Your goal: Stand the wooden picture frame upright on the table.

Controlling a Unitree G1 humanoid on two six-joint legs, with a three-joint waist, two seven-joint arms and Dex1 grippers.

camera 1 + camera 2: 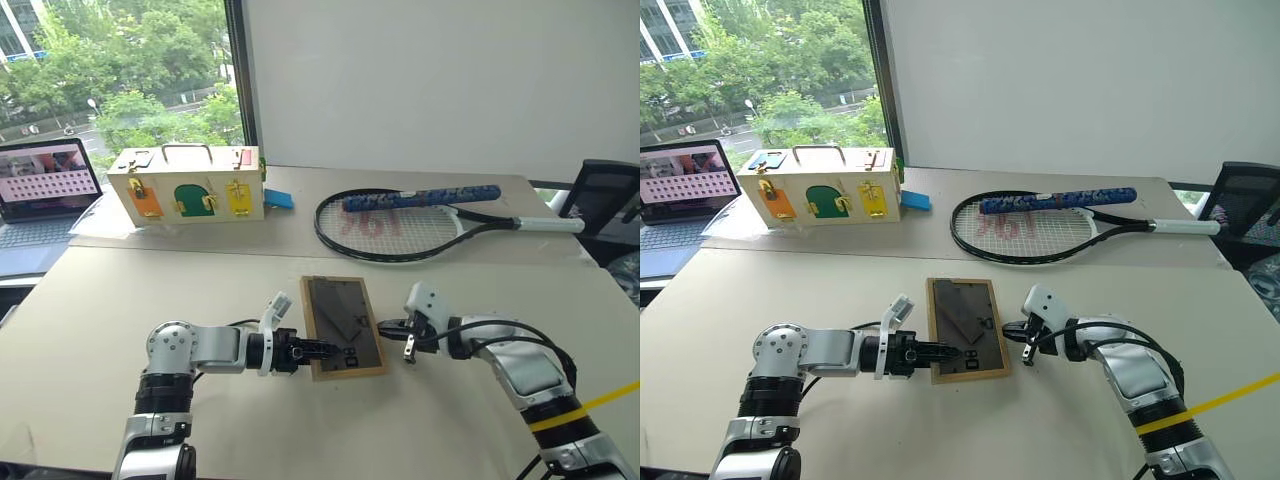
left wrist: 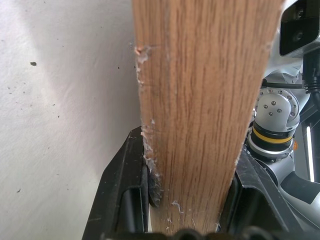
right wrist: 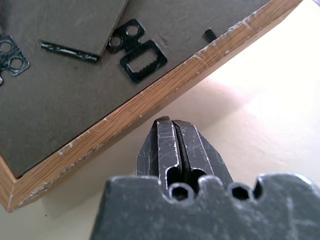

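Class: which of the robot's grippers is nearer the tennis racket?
Right. The right gripper sits just below the tennis racket; the left gripper is farther, across the wooden picture frame.

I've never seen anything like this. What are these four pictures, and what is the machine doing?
It is a two-armed robot. Two pictures look down from its head; the two close-ups come from cameras on its wrists. On the table a wooden picture frame lies face down, dark back panel up. The left gripper has its black fingers on either side of the frame's edge. The right gripper is shut, its tip beside the frame's opposite edge. Farther back lie a tennis racket, a wooden box with coloured doors, and a laptop.
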